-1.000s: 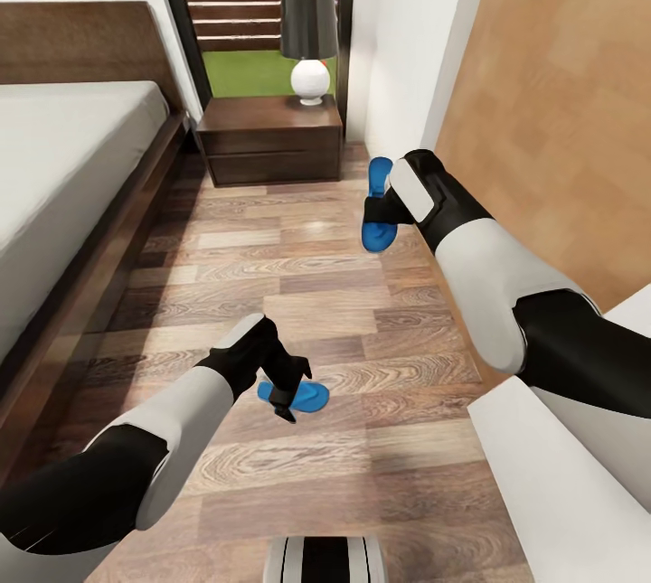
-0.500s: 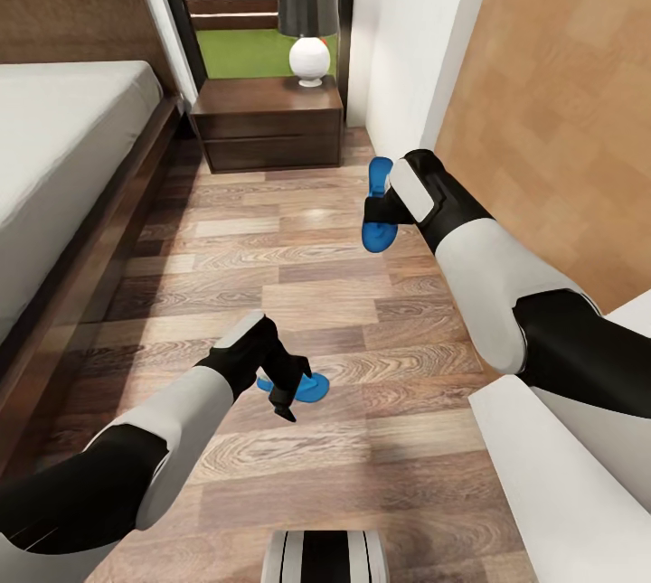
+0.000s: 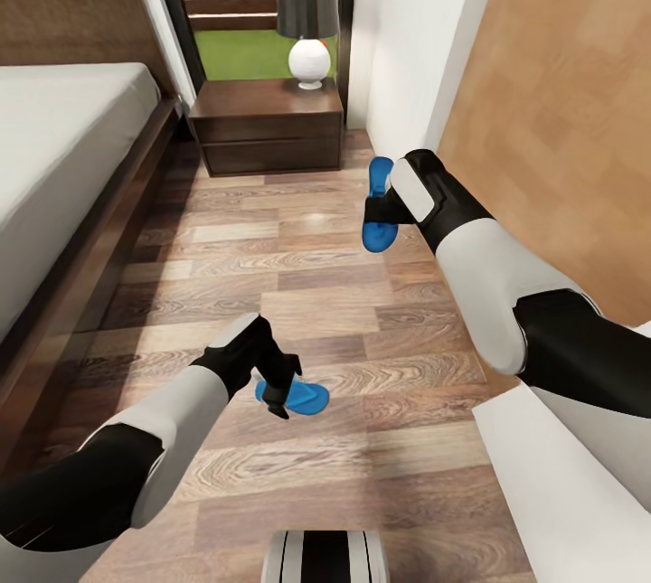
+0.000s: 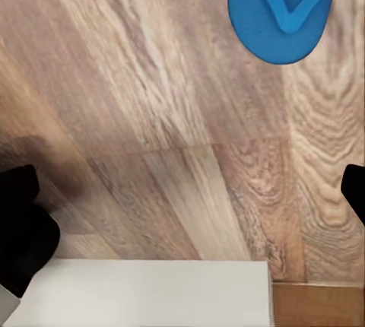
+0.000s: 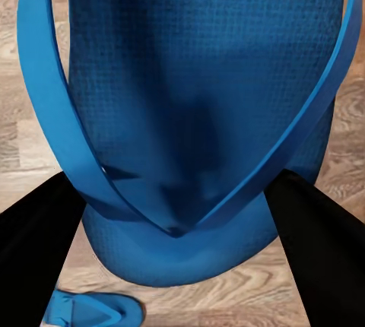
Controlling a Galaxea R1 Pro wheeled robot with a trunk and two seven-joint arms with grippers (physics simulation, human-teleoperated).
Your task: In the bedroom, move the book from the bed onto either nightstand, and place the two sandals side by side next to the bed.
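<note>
The bed (image 3: 63,167) runs along the plank floor (image 3: 307,294); beside it, nearer the nightstand (image 3: 271,126), the right gripper (image 3: 384,203) clamps one sandal (image 3: 378,217). The left gripper (image 3: 282,391) has its jaws spread, with the other sandal (image 3: 303,398) lying farther from the bed's headboard. Lower the held sandal level, parallel to the bed frame.

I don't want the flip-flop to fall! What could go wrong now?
The held sandal hangs above the wood floor in the right jaws; if the pinch is weak, it may slip out. The other sandal lies mid-floor, apart from the bed, so the pair might not end up beside it. The right arm is close to the wall and might bump it.
</note>
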